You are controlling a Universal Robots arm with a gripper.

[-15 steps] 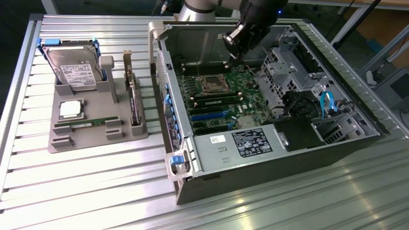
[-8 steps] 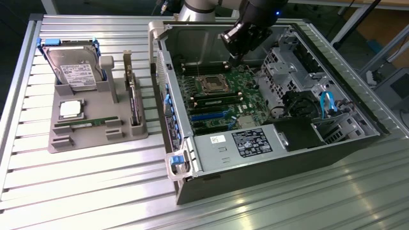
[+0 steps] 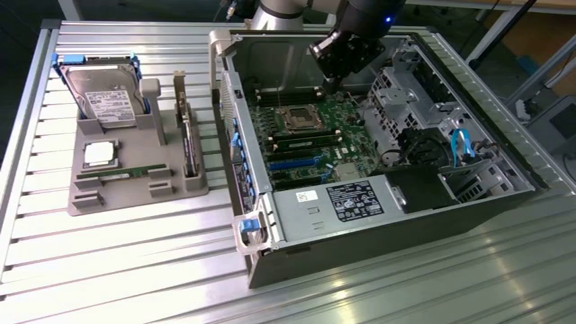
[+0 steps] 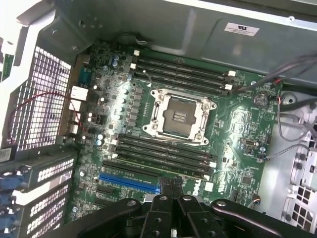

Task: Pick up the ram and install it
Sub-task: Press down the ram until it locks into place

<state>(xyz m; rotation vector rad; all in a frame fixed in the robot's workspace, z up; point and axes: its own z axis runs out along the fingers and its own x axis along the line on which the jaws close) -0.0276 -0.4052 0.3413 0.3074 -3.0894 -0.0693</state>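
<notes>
Ram, a long thin green circuit-board stick (image 3: 115, 174) with dark chips, lies flat in a slot near the front edge of the grey moulded parts tray (image 3: 94, 202), on the exterior view's left side of the ribbed metal surface (image 3: 135, 270). Just behind it in the same tray sit a square silver processor chip (image 3: 99, 154) and a silver hard drive in a blue-edged carrier (image 3: 106, 94), while a taller green expansion card (image 3: 187, 145) stands on edge to its side.

The black tool (image 3: 333, 86) is well apart from the ram, hanging inside the open black computer case (image 3: 378, 223) above the green motherboard (image 4: 233, 124). In the wrist view its fingers (image 4: 166, 191) are pressed together with nothing between them, over the board near the empty dark memory slots (image 4: 163, 156) beside the metal processor socket (image 4: 178, 116).

As a judgement, the stick should be light and stiff but fragile: a thin board that would not tolerate bending or squeezing on its chips. The sound place to hold it looks like the two long faces near the middle of its upper edge, keeping clear of the contact edge that must enter a slot. The task's pick-up is not yet done.
</notes>
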